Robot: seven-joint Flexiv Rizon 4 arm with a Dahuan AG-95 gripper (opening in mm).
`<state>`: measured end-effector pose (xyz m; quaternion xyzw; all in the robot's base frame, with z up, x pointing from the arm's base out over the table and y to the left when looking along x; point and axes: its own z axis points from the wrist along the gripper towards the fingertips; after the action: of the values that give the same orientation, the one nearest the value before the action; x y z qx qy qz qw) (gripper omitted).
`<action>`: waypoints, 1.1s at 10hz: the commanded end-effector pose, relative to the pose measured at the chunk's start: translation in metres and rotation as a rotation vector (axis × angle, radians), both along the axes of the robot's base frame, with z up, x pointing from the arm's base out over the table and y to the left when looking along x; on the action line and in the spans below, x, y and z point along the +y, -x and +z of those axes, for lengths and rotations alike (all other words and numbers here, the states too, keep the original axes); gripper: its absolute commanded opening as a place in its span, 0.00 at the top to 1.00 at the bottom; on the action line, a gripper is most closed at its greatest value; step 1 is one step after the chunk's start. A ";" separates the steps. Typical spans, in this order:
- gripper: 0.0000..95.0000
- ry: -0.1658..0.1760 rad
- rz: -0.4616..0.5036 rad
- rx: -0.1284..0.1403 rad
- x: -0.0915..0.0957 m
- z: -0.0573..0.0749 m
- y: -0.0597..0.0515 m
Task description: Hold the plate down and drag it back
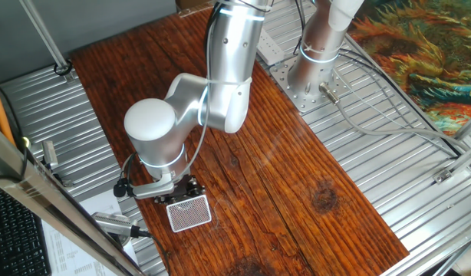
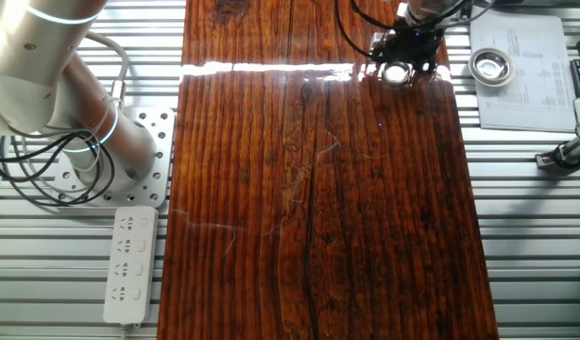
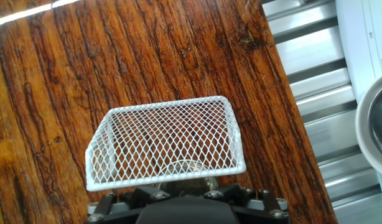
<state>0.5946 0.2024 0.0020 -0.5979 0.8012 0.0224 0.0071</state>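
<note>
The plate [image 3: 186,169] is a small shiny silver disc on the wooden table. In the hand view it lies right in front of my gripper [image 3: 182,186], partly seen through a white mesh basket [image 3: 166,142]. In the other fixed view the plate [image 2: 397,73] gleams directly under the gripper [image 2: 401,59], near the table's far right corner. In one fixed view the gripper [image 1: 180,190] stands low over the table's left edge with the mesh basket [image 1: 189,212] just in front of it, and the plate is hidden. The fingers are open but hidden, so I cannot tell whether they are touching the plate.
A metal bowl [image 2: 490,64] sits on a printed paper sheet [image 2: 521,80] beside the table, close to the gripper; its rim shows at the right in the hand view [image 3: 372,127]. The wooden table [image 2: 318,208] ends just right of the plate. A power strip [image 2: 129,264] lies left.
</note>
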 end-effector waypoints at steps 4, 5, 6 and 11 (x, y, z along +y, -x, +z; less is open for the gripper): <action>0.40 0.003 -0.006 -0.001 0.000 0.000 0.000; 0.40 0.003 -0.007 -0.001 0.000 0.000 0.000; 0.40 0.003 -0.007 -0.002 0.000 0.000 0.000; 0.60 0.011 -0.020 -0.004 0.000 0.001 0.000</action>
<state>0.5943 0.2023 0.0035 -0.5893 0.8077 0.0175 0.0063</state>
